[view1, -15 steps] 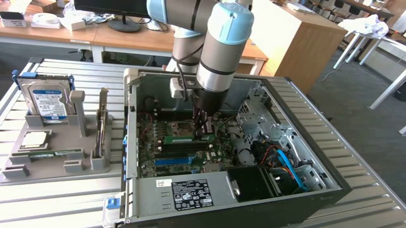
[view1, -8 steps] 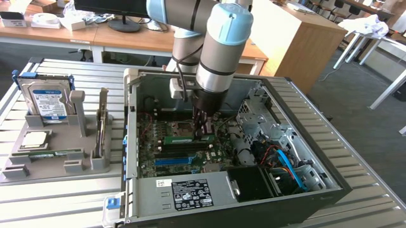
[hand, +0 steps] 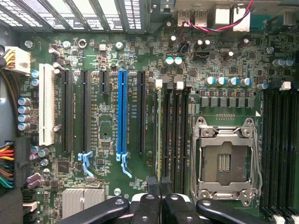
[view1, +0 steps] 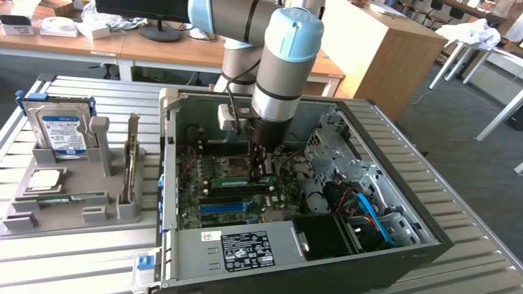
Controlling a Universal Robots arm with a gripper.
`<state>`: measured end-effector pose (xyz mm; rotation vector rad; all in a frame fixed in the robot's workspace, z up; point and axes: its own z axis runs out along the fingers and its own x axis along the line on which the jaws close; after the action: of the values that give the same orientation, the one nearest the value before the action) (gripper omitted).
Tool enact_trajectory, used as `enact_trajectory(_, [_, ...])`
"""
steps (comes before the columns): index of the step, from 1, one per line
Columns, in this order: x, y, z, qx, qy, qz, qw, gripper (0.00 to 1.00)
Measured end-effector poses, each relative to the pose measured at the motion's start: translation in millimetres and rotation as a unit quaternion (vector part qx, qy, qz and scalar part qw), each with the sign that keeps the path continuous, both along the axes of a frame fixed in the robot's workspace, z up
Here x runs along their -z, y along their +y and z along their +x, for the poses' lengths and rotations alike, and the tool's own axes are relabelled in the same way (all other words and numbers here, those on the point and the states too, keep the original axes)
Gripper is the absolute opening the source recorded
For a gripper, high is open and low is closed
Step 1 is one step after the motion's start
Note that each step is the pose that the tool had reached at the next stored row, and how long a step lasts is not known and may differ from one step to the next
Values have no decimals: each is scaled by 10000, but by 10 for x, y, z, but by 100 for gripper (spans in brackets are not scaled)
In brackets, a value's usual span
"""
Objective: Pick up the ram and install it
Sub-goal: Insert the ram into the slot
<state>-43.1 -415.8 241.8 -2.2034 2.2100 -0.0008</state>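
Standing beside the bench, I saw the gripper [view1: 261, 164] down inside the open computer case [view1: 168, 153], near the middle of the exterior view's frame, its fingers [hand: 151, 189] pressed together on the ram [view1: 244, 180]. The green stick hung level and on edge just above the motherboard [view1: 214, 208]. From the wrist camera it showed edge-on as a thin line running along the black memory slots [hand: 176, 135], beside the empty processor socket [hand: 225, 161]; whether it touched a slot I could not tell. To my eye such a stick would be light and stiff but brittle, with bare chips and contacts. The hold therefore belonged on the upper edge at mid-length, flat faces between the pads, contacts left free. Over at the exterior view's left, the grey holder [view1: 73, 220] carried the hard drive [view1: 57, 131] upright.
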Motion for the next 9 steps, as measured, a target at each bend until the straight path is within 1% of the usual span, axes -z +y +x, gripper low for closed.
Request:
enact_trajectory(6, [2, 1, 0, 1, -1, 1, 10000, 12])
enact_trajectory(7, [2, 1, 0, 1, 4, 1, 10000, 12])
enact_trajectory(9, [2, 1, 2, 1, 36, 2, 10000, 12])
